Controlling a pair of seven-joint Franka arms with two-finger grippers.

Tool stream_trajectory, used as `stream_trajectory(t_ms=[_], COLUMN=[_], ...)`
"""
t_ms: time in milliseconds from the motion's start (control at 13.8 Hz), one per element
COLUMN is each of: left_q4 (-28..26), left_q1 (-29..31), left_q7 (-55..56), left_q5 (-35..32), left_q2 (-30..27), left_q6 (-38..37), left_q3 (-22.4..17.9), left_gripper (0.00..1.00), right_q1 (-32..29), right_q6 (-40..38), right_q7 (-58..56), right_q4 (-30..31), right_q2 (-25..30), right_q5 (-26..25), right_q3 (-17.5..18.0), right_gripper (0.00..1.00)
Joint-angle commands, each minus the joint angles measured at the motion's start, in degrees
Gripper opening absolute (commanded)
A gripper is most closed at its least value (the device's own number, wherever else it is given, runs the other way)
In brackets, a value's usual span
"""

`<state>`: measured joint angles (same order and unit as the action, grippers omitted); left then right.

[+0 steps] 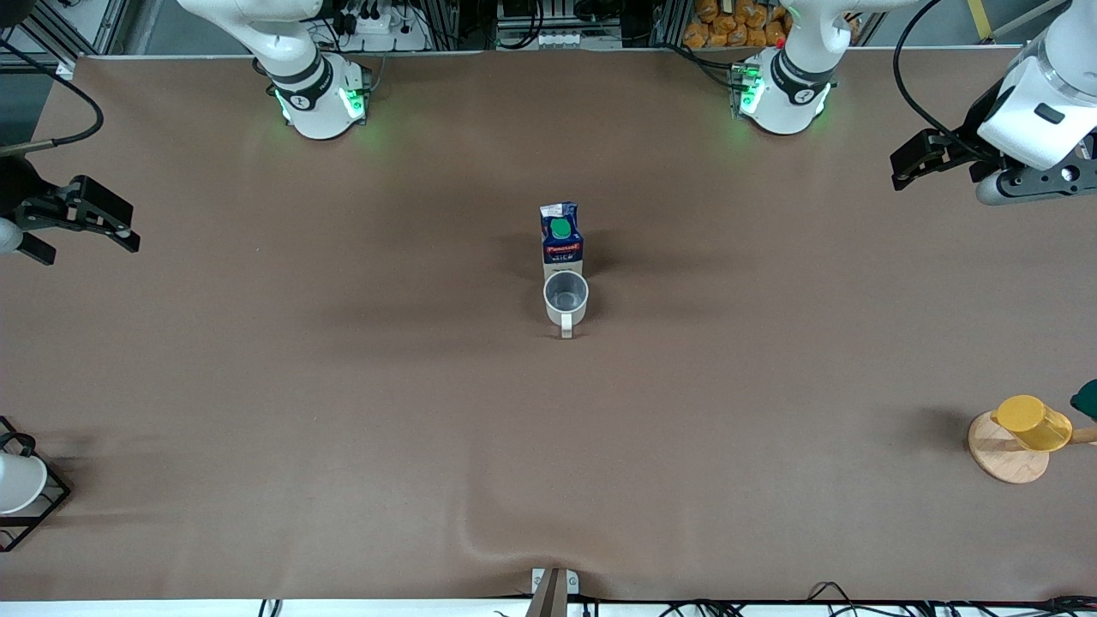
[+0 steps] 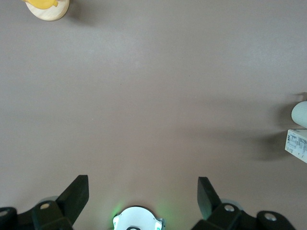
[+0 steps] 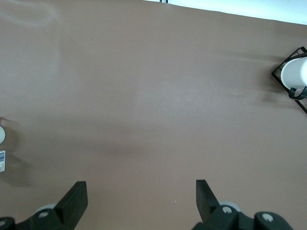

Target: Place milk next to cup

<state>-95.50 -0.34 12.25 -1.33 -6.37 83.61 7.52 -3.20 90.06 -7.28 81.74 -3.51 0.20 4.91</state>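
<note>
The milk, a dark blue and white carton with a green cap, stands upright mid-table. The off-white cup sits close beside it, nearer to the front camera, with its handle toward that camera. My left gripper hangs open and empty over the left arm's end of the table. My right gripper hangs open and empty over the right arm's end. The left wrist view shows the left gripper over bare table, with the milk and cup at the frame's edge. The right gripper is also over bare table.
A yellow cup hangs on a wooden mug stand at the left arm's end, near the front camera, with a dark green object beside it. A white cup in a black wire rack stands at the right arm's end.
</note>
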Motion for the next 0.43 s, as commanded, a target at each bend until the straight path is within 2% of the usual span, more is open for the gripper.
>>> stream_trajectory(t_ms=[0, 144, 361], left_q4=[-0.21, -0.21, 0.23], left_q1=[-1.77, -1.77, -1.77], left_q7=[-0.12, 0.14, 0.14], left_q5=[1.07, 3.16, 3.26], left_q2=[-0.31, -0.31, -0.4], left_q6=[0.59, 0.59, 0.59], left_q3=[-1.45, -3.39, -3.66], left_gripper=[1.0, 1.0, 1.0], right_q1=[-0.23, -0.23, -0.23], right_q6=[0.38, 0.47, 0.38], right_q7=[0.6, 0.6, 0.6], right_q4=[0.88, 0.88, 0.88], right_q2=[0.88, 0.79, 0.79], right_q5=[0.77, 0.77, 0.77], right_q3=[0.01, 0.01, 0.01], right_gripper=[1.0, 1.0, 1.0])
